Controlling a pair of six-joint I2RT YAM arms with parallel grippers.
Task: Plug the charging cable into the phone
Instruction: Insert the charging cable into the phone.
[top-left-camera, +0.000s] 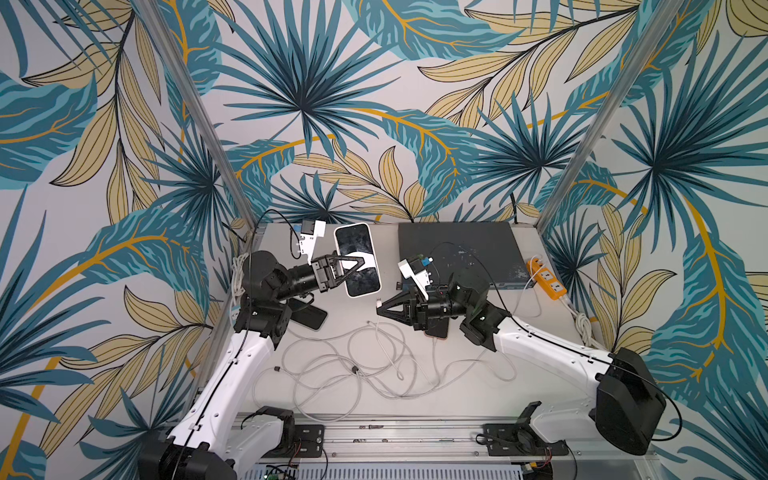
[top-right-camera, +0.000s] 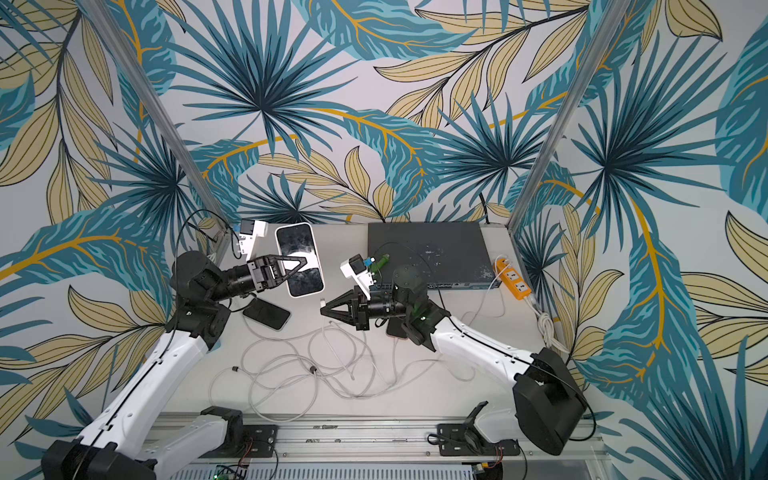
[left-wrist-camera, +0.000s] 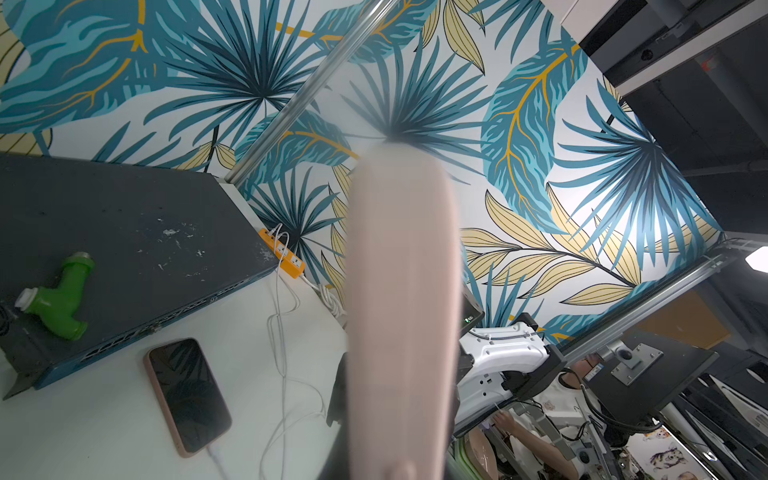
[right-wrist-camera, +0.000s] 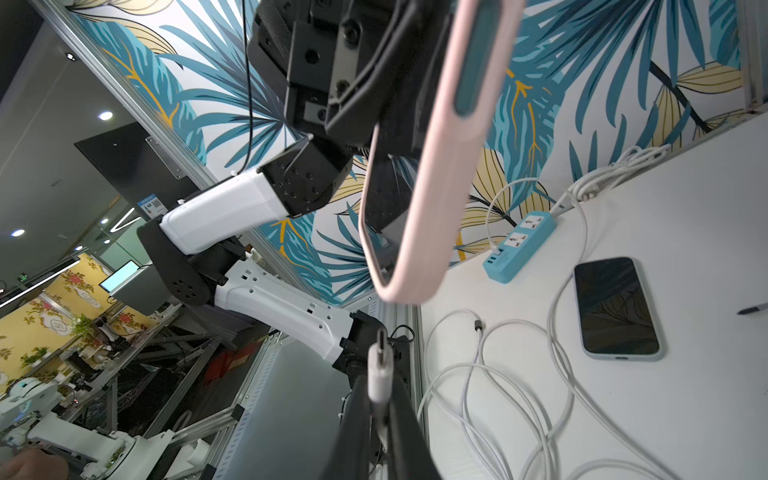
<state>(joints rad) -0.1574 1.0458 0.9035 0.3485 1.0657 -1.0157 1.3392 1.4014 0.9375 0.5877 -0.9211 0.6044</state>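
Left end effector (top-left-camera: 360, 262) clamps the phone (top-left-camera: 352, 241), right end effector (top-left-camera: 380, 308) the plug (top-left-camera: 378, 301) at five o'clock; tilt it and you'll jam it crooked.

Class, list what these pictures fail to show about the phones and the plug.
- Held phone: its port shows in no view; too small in both top views, and the phone is a close blur in the left wrist view.
- Plug in the right pincer: tip too blurred to tell its type.
- Phone under the right arm: mostly covered in both top views.
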